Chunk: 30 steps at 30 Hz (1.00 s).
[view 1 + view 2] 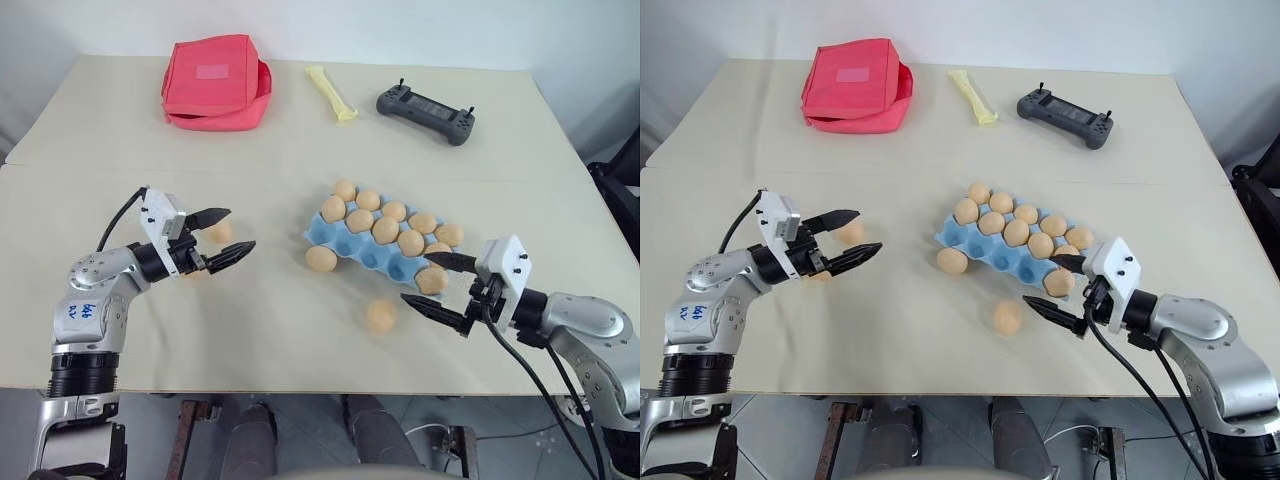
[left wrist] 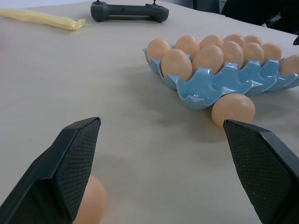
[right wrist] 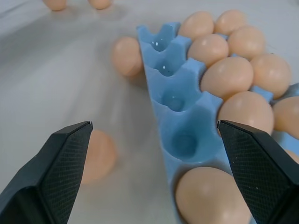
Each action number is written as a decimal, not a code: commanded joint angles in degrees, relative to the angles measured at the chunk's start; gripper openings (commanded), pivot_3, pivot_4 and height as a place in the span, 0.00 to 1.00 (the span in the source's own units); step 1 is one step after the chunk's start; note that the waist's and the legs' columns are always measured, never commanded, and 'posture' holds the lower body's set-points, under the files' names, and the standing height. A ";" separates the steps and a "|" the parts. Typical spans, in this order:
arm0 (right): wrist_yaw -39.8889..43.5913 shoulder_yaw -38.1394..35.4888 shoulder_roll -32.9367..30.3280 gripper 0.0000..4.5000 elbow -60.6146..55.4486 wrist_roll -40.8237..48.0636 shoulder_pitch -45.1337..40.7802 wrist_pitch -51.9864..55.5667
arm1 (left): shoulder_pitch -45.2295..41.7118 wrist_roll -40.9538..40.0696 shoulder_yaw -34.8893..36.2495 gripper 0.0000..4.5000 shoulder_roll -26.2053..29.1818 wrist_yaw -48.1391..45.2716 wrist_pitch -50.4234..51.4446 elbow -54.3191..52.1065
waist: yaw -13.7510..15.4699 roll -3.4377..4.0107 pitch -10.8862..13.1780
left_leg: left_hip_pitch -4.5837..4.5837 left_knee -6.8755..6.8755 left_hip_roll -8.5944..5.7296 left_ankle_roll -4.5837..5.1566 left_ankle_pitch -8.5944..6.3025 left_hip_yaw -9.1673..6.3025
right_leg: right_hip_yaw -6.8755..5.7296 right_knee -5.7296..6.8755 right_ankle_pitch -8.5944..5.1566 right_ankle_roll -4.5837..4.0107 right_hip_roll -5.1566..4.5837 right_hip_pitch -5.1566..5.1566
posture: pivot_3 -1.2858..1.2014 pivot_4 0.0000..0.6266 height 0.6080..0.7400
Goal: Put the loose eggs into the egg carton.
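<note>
On the table [image 1: 270,330], the egg carton [image 1: 372,252] sat centre-right with four near-row cups empty. Loose eggs [image 1: 380,316] lay beside it. Both the left gripper [image 1: 222,236] and right gripper [image 1: 437,284] stood wide, holding nothing. Best approach: straddle one egg squarely, close gently, then lower it into an empty cup.
</note>
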 commanded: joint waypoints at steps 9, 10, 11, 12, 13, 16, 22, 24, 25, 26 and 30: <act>0.53 -1.09 -0.08 1.00 -0.80 -0.08 0.37 -2.37 | -4.22 0.21 -0.29 1.00 -1.26 2.33 -0.17 0.21 | 0.13 0.00 0.00 | 0.01 0.03 0.00 0.00 0.00 0.00 | 0.00 0.05 0.01 0.03 0.00 0.00 | 0.52 0.24 1.00; 0.34 -1.31 -0.17 1.00 -1.39 0.15 0.51 -2.07 | -4.37 0.18 -0.52 1.00 -1.43 2.02 -0.27 0.35 | 0.14 0.00 0.00 | 0.01 0.03 0.00 0.00 0.00 0.00 | 0.00 0.05 0.01 0.03 0.00 0.00 | 0.52 0.24 1.00; 0.17 -1.60 -0.29 1.00 -1.99 0.41 0.69 -1.74 | -4.48 0.12 -0.75 1.00 -1.59 1.59 -0.54 0.46 | 0.15 0.00 0.00 | 0.01 0.03 0.00 0.00 0.00 0.00 | 0.00 0.06 0.01 0.02 0.00 0.00 | 0.52 0.24 1.00; -0.05 -2.01 -0.48 1.00 -2.68 0.72 0.93 -1.28 | -4.60 0.00 -0.98 1.00 -1.72 1.09 -0.75 0.58 | 0.24 0.00 0.00 | 0.01 0.03 0.00 0.00 0.00 0.00 | 0.00 0.06 0.01 0.02 0.00 0.00 | 0.52 0.24 1.00; -0.22 -2.53 -0.76 1.00 -3.44 1.07 1.26 -0.75 | -4.70 -0.14 -1.21 1.00 -1.82 0.54 -0.89 0.69 | 0.40 0.00 0.00 | 0.01 0.03 0.00 0.00 0.00 0.00 | 0.00 0.06 0.01 0.02 0.00 0.00 | 0.52 0.24 1.00; -0.24 -6.28 -2.45 1.00 -6.82 2.76 4.91 1.81 | -4.60 -0.23 -1.90 1.00 -1.35 -2.35 -1.61 1.71 | 0.92 0.00 0.00 | 0.01 0.05 -0.01 0.00 0.00 0.00 | 0.00 0.06 0.01 0.02 0.00 0.00 | 0.52 0.24 1.00; 0.07 -13.87 -5.13 1.00 -13.23 6.42 14.07 6.45 | -4.62 -0.64 -2.49 1.00 0.10 -7.29 -1.16 3.41 | 1.33 0.00 0.00 | 0.01 0.05 -0.01 0.00 0.00 -0.03 | -0.02 0.06 -0.01 -0.01 0.01 0.01 | 0.52 0.24 1.00; 0.44 -15.56 -5.76 1.00 -14.62 7.01 16.46 7.41 | -4.96 -0.36 -2.60 1.00 0.16 -7.98 -1.38 4.08 | 1.32 0.00 0.00 | 0.02 0.07 0.00 0.00 0.00 -0.02 | -0.02 0.06 -0.01 -0.01 0.01 0.03 | 0.52 0.24 1.00; 0.72 -16.36 -6.38 1.00 -15.78 7.23 18.25 8.40 | -5.00 -0.30 -2.98 1.00 0.37 -8.88 -1.02 4.28 | 1.31 0.00 0.00 | 0.02 0.09 0.00 0.00 0.00 -0.03 | -0.02 0.06 -0.01 -0.02 0.01 0.03 | 0.52 0.24 1.00; 0.87 -16.94 -6.83 1.00 -16.62 7.44 19.52 9.13 | -5.03 -0.26 -3.25 1.00 0.52 -9.55 -0.74 4.41 | 1.28 0.00 -0.01 | 0.01 0.12 -0.01 0.00 0.00 -0.02 | -0.02 0.06 -0.01 -0.03 0.01 0.03 | 0.52 0.24 1.00; 0.32 -16.93 -8.01 1.00 -18.21 8.30 20.58 10.91 | -4.83 -0.27 -3.59 1.00 0.71 -10.87 -0.79 4.31 | 0.99 0.00 0.00 | 0.04 0.17 0.00 0.02 0.01 -0.02 | 0.00 0.06 -0.10 -0.19 0.01 0.06 | 0.52 0.24 1.00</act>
